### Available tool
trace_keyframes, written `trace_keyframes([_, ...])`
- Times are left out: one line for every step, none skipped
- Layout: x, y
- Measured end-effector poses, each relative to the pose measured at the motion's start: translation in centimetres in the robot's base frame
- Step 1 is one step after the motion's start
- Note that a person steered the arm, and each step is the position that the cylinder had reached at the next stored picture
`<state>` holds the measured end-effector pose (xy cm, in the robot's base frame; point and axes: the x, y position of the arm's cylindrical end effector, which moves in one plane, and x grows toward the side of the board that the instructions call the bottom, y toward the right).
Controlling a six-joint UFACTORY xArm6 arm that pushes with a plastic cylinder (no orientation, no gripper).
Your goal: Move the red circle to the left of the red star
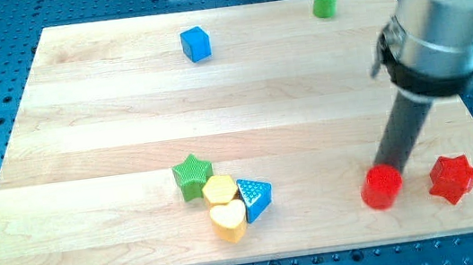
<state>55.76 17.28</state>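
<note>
The red circle [381, 187] lies near the view's bottom right on the wooden board [109, 121]. The red star [454, 178] lies just to its right, a small gap between them. My tip [389, 168] comes down from the arm at the view's upper right and stands right behind the red circle's top right edge, touching or nearly touching it; the very end is partly hidden by the circle.
A green star [193, 174], a yellow hexagon [220, 189], a yellow heart [228, 219] and a blue triangle [254, 197] cluster at the bottom centre. A blue cube [196, 43] and a green cylinder [324, 1] lie near the top edge.
</note>
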Motion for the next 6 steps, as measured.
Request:
trace_keyframes([-0.3,-4.5])
trace_keyframes([0.4,-9.9])
trace_keyframes([3.8,-9.2])
trace_keyframes([3.2,-0.3])
trace_keyframes([2.8,1.6])
trace_keyframes([0.8,-6.8])
